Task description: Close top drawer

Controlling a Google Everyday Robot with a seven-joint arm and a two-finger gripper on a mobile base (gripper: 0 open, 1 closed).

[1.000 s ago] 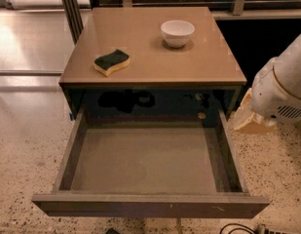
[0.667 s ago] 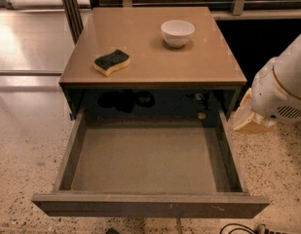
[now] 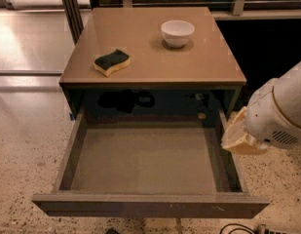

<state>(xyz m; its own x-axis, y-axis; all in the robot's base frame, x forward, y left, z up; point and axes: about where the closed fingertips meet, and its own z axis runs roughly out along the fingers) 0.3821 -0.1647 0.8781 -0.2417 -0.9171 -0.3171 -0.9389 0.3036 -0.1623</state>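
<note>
Claw point(image 3: 239, 139) hangs at the right of view, just beside the right side wall of the top drawer point(image 3: 145, 206); contact unclear. Apart or together: together. White arm housing point(image 3: 281, 113) sits right behind it, to its right. Top drawer lies left of the claw, pulled far out, grey inner floor showing. Up and left of the claw, the worktop point(image 3: 208, 57) carries a white bowl point(image 3: 177, 33). Farther left lies a yellow-green sponge point(image 3: 112, 62). Speckled ground point(image 3: 23, 145) is far left.
</note>
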